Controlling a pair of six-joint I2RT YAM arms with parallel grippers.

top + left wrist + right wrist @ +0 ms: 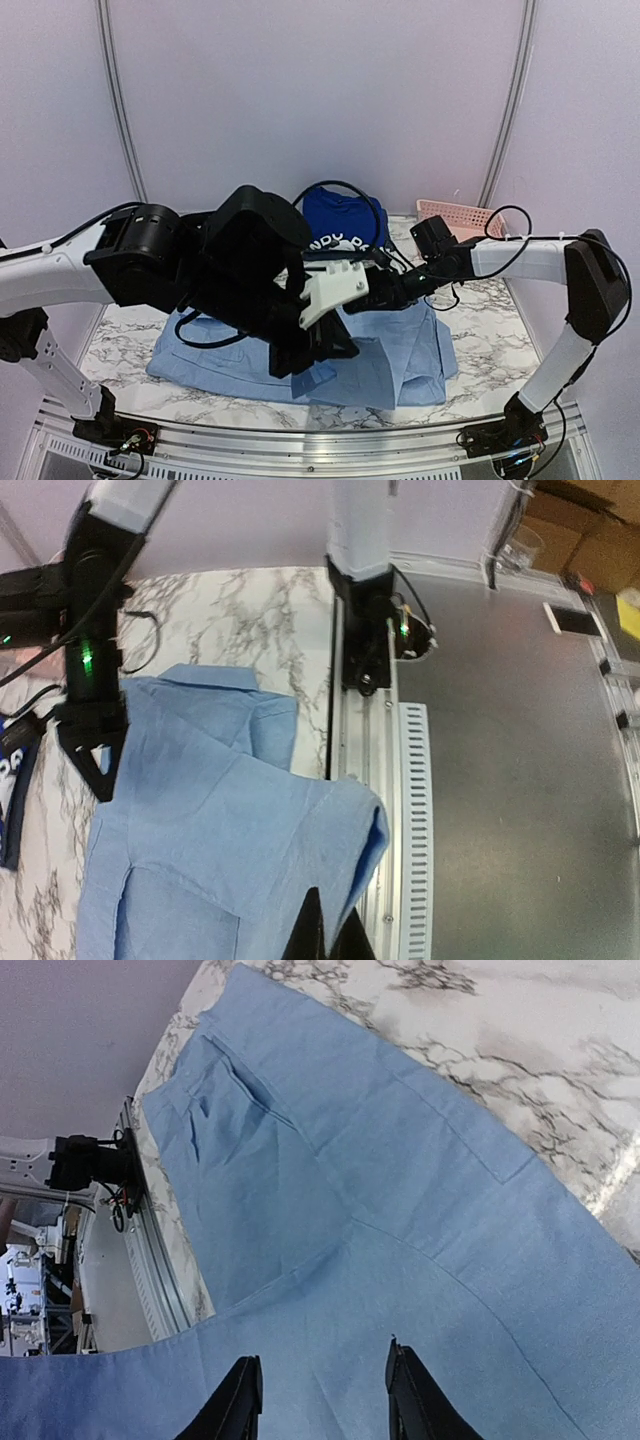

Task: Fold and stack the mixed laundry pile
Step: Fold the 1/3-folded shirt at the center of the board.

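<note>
- okay, nearest me is the ribbed aluminium rail [300, 440] along the table's front edge, with both arm bases on it.
- just past it, the left gripper [325, 932] is pinched closed on a raised fold at the near edge of the light-blue collared shirt [200, 810]. the cloth climbs up to the fingertips.
- the rest of that shirt lies spread and mostly flat on the white marble-patterned tabletop [115, 345], in the near middle of it.
- the left arm's bulky black wrist hides much of the shirt's centre in the overhead view.
- the right gripper [322, 1395] sits low over the shirt, reaching in from the right. its black fingers are parted and i see flat blue cloth in the gap.
- farther back, a royal-blue t-shirt with white lettering [340, 222] lies folded at the rear of the table, just behind the light-blue shirt.
- farthest off, in the right rear corner, a pink plastic lattice basket [455, 213] stands near the wall, apart from the t-shirt.
</note>
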